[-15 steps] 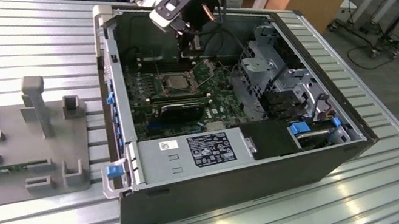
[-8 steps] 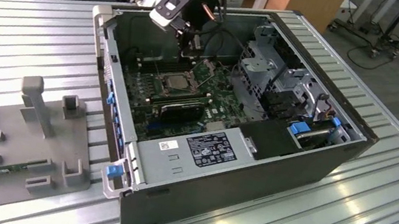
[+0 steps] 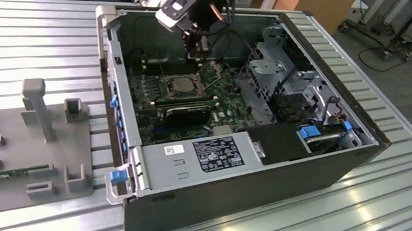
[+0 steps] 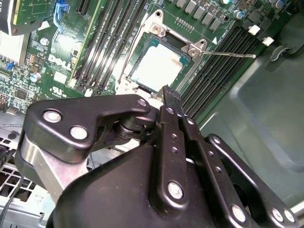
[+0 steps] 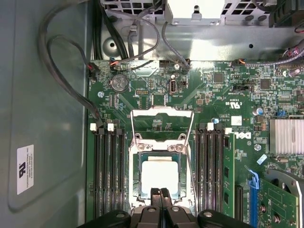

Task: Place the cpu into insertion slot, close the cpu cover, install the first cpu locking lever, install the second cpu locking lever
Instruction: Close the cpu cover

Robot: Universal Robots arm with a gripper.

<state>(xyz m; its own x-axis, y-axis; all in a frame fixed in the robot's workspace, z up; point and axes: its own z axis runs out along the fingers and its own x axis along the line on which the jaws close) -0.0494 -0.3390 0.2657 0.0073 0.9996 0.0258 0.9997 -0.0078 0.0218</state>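
- Chip first: we judge the cpu (image 5: 159,176) light, stiff and fragile, best taken by its edges. It lies flat in the insertion slot (image 5: 134,183), between the memory slots (image 5: 109,175).
- The cpu cover (image 5: 161,112) stands tipped open beyond the slot. We judge it thin, springy metal, best pushed at its free edge.
- The tool (image 5: 160,192) has its fingertips pressed together, grips nothing, and hangs just beside the slot's rim. We cannot tell whether it touches.
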